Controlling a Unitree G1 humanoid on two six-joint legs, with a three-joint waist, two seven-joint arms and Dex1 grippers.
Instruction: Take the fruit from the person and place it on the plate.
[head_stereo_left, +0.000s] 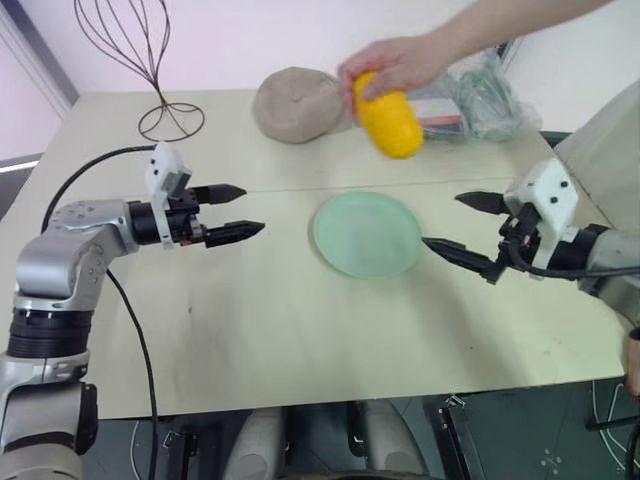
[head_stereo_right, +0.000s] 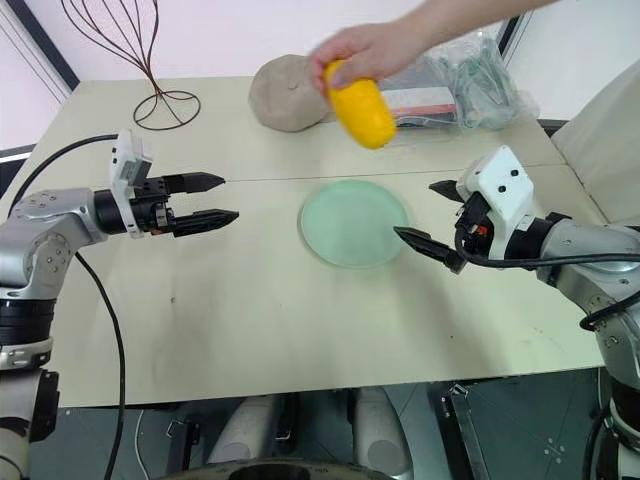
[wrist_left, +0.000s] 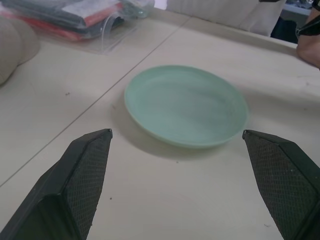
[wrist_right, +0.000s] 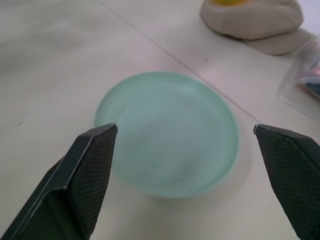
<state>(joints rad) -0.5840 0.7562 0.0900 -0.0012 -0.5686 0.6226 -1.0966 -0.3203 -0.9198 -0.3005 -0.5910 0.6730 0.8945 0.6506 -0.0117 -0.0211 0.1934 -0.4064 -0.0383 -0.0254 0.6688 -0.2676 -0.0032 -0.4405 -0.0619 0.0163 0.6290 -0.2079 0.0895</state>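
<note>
Smooth yellow-orange oval fruit (head_stereo_left: 389, 124) held in the air above the far half of the pale wooden table (head_stereo_left: 270, 330), gripped at its upper end by the person's bare hand (head_stereo_left: 396, 62) reaching in from the far right. Long axis tilted: upper end up toward the hand and the robot's left, free rounded end down and toward the robot's right, aimed at the table just beyond the plate. Round pale mint-green flat plate (head_stereo_left: 367, 234) flat on the table, nearer than the fruit, nothing on it. Left gripper (head_stereo_left: 233, 212) level over the table to the plate's left, black fingers apart, empty, pointing at the plate. Right gripper (head_stereo_left: 462, 226) just beside the plate's right edge, fingers spread wide, empty. Beige round cloth cap (head_stereo_left: 298, 104) on the far side, just left of the fruit. Clear plastic bag of packets (head_stereo_left: 470, 100) behind the hand. Thin dark wire stand (head_stereo_left: 150, 60) at the far left corner.
</note>
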